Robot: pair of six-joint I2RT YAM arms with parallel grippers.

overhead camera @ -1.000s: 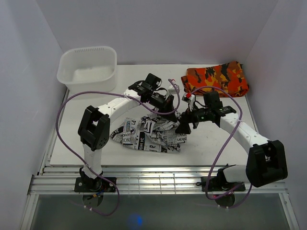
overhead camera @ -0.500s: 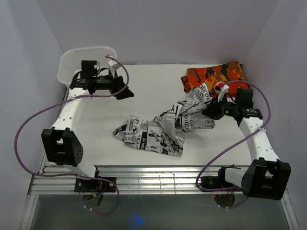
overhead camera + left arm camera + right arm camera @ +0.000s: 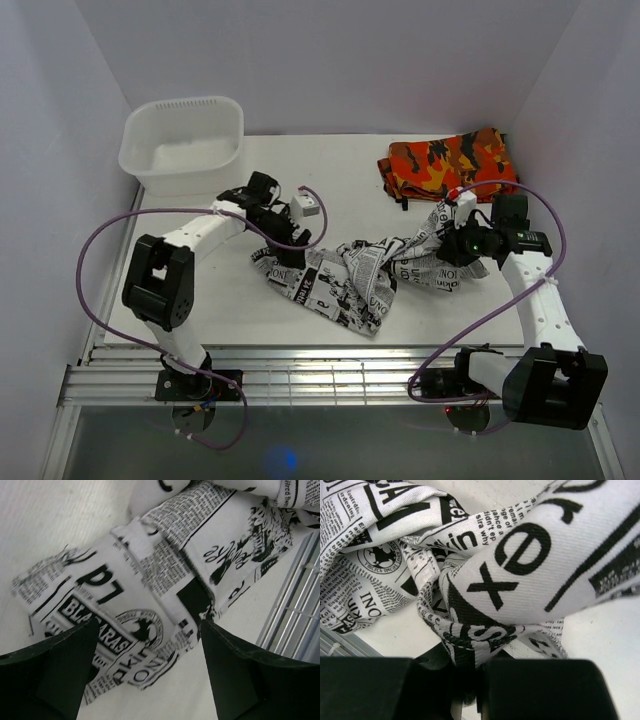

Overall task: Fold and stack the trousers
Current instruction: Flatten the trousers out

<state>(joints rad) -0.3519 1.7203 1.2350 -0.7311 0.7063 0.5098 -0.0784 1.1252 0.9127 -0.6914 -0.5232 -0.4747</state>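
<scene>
The trousers [image 3: 350, 275], white with black newspaper print, lie crumpled across the middle of the table. My left gripper [image 3: 284, 254] hovers over their left end, open, with nothing between its fingers. In the left wrist view the printed cloth [image 3: 150, 580] lies flat under the open gripper [image 3: 150, 680], a dark finger [image 3: 60, 670] on each side. My right gripper [image 3: 452, 248] is shut on the right end of the trousers and holds it raised. The right wrist view shows a bunched fold of the trousers [image 3: 520, 565] pinched in the shut gripper [image 3: 477, 675].
A white plastic basin [image 3: 182, 140] stands at the back left. A folded orange, red and black camouflage garment [image 3: 448, 165] lies at the back right. Metal rails [image 3: 330, 365] run along the table's near edge, also in the left wrist view as rails [image 3: 300, 610].
The left gripper let go, swung out toward the basin and came back open over the trousers' left end. The right gripper closed on the cloth and pulled it right.
</scene>
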